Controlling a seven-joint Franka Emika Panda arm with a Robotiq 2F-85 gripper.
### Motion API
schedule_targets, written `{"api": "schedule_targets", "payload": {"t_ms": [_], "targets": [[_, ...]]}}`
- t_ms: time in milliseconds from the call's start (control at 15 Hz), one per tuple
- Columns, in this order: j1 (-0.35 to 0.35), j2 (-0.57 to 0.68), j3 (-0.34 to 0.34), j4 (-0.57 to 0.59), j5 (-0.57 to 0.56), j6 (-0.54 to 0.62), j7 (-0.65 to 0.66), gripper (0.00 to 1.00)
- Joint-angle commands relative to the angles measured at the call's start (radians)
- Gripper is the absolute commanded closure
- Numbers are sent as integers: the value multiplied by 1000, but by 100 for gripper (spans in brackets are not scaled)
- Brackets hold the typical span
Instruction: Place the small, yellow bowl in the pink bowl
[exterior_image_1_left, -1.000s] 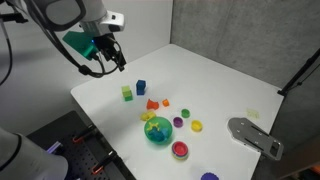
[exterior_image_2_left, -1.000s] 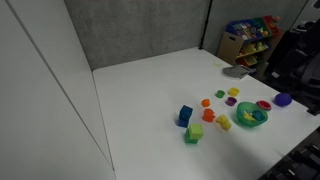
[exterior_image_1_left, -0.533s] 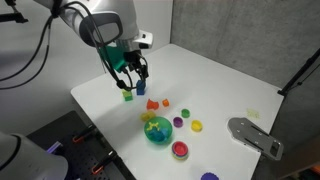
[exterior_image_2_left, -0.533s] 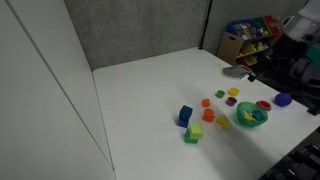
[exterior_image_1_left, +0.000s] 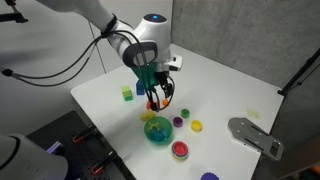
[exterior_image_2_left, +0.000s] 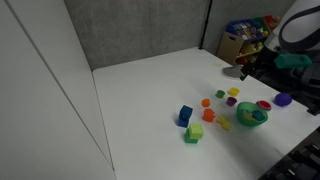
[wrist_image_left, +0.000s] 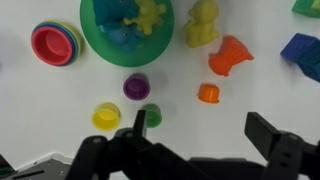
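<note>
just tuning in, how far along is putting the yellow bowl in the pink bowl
Nothing is done yet: the small, yellow bowl sits on the table, apart from the pink bowl. In hand: the gripper hovers high above the table, jaws open and empty. Left: grasp the small, yellow bowl, carry it over and set it in the pink bowl.

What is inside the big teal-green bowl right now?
In the wrist view the teal-green bowl holds a yellow-green lump and bluish pieces. The frame's top edge cuts off its far part, so anything there is unseen.
</note>
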Motion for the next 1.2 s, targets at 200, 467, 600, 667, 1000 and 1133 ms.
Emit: {"api": "schedule_targets", "payload": {"t_ms": [200,467,600,667,1000,1133], "targets": [[-3,228,-88,199,-96,45,186,0],[-14,221,-79,182,-86,55,159,0],[0,258,-104,219,-111,35,205,0],[2,287,-120,240,-119,42,226,0],[-7,414,-168,329,-108,51,293,0],[-10,470,-179,373,-99,50,314,0]]}}
